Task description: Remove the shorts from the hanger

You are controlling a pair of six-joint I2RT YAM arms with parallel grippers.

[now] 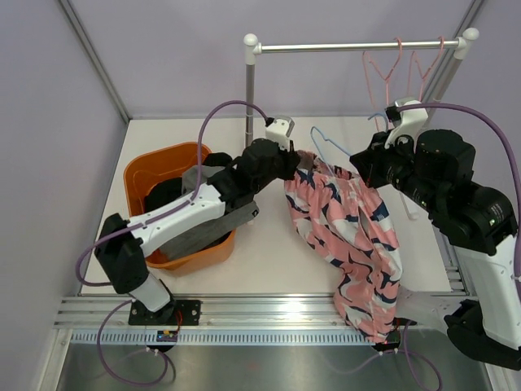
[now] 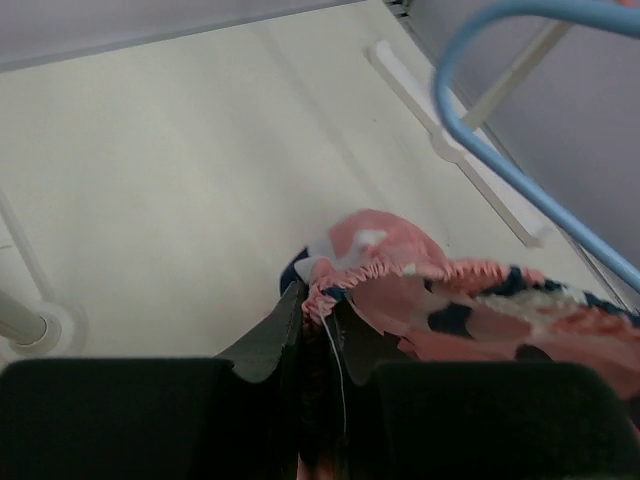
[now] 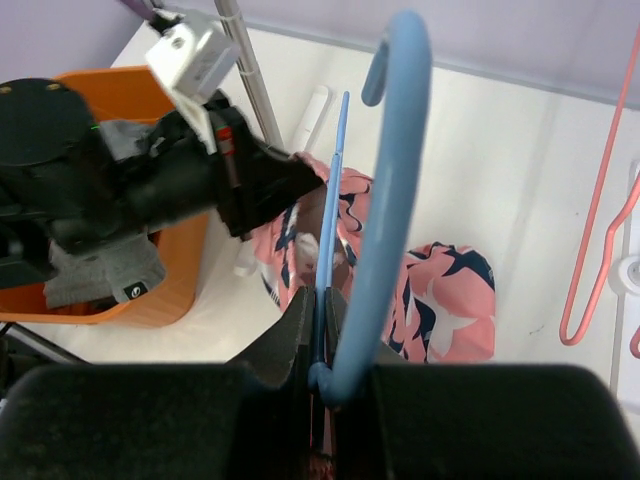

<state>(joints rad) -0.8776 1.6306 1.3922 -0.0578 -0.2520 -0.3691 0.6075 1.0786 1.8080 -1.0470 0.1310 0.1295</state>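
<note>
We see our left gripper (image 2: 318, 312) clenched on the waistband of the pink navy-patterned fabric shorts (image 1: 352, 232) mid-table, and our right gripper (image 3: 320, 312) grasping the light-blue hooked hanger (image 3: 386, 200).

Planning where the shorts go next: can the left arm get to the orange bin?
Probably yes: the orange bin sits open right beside the left arm. But the left gripper is shut on the shorts, apparently still on the blue hanger the right gripper holds.

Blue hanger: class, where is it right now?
In the top view the blue hanger sits centre, right of the rack post, above the shorts, clamped by the right gripper.
</note>
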